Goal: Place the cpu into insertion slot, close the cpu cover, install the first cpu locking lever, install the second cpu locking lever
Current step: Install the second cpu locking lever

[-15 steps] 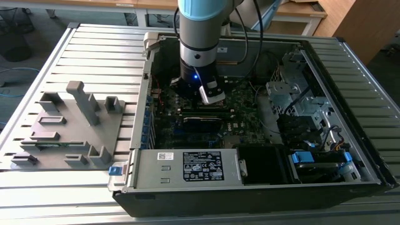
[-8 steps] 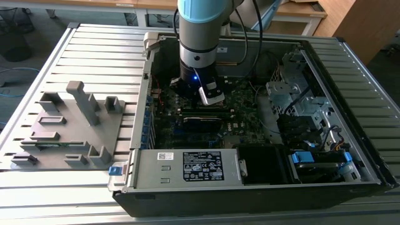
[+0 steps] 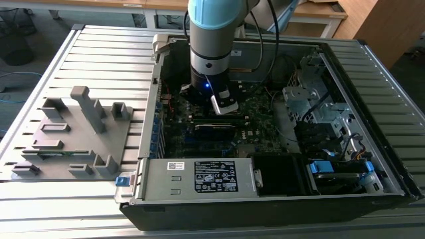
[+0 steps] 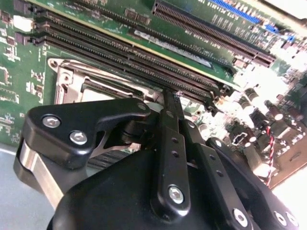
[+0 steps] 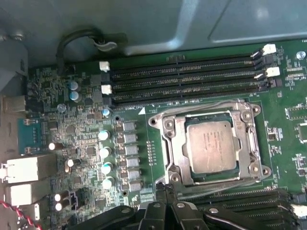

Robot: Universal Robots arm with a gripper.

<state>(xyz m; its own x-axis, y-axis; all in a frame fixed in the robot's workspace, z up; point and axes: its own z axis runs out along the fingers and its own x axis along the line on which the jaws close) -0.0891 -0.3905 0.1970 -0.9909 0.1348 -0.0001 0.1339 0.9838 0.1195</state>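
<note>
The gripper's (image 4: 165, 103) black fingers (image 4: 168, 143) are pressed together into one narrow blade, with nothing held between them. In the second wrist view their tip hangs just above the motherboard (image 4: 29, 81), at the edge of the insertion slot (image 4: 72, 79) nearest the long black memory slots (image 4: 144, 57).

In the first wrist view the cpu (image 5: 211, 146) lies flat inside the insertion slot (image 5: 165, 125), its pale silvery-grey face up. The cpu cover (image 5: 249, 139), a thin silvery metal frame, sits down around the chip, whose face shows through its window. The closed gripper (image 5: 162, 190) pokes in at about 7 o'clock from the chip, close beside the socket's corner. More memory slots (image 5: 187, 72) run in a row at 12 o'clock from the socket, and a column of small silver capacitors (image 5: 104, 151) stands at 9 o'clock from it.

In the exterior view the robot arm (image 3: 212, 45) reaches straight down into an open computer case (image 3: 359, 149) on a slatted metal table (image 3: 99, 55). A grey parts holder (image 3: 73, 134) rests on the table at 9 o'clock from the case, well apart from the arm.
</note>
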